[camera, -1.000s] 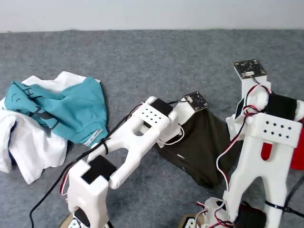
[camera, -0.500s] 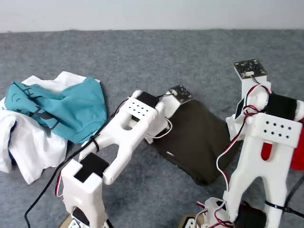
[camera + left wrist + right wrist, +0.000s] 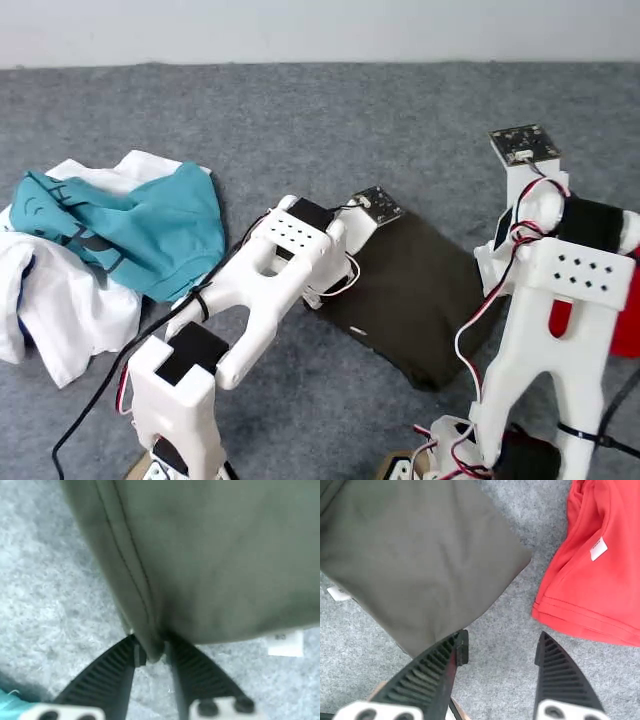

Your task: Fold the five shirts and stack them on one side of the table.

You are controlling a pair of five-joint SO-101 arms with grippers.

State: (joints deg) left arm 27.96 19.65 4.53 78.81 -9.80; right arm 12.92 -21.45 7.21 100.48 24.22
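Shirt in olive [image 3: 420, 300] lies flat on the table [image 3: 300, 110], edge between the opening fingers of the left end effector [image 3: 150, 654]; right end effector [image 3: 502, 644] hangs wide open (red shirt [image 3: 600, 570] just beside).

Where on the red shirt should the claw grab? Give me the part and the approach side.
Probably its stitched, layered edge nearest the dark shirt, approached from the gap between them. That edge of the red shirt lies flat and exposed, and the open right claw hangs over the gap.

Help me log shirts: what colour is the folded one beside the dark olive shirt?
Red. The folded fabric shirt shows best in the right wrist view.
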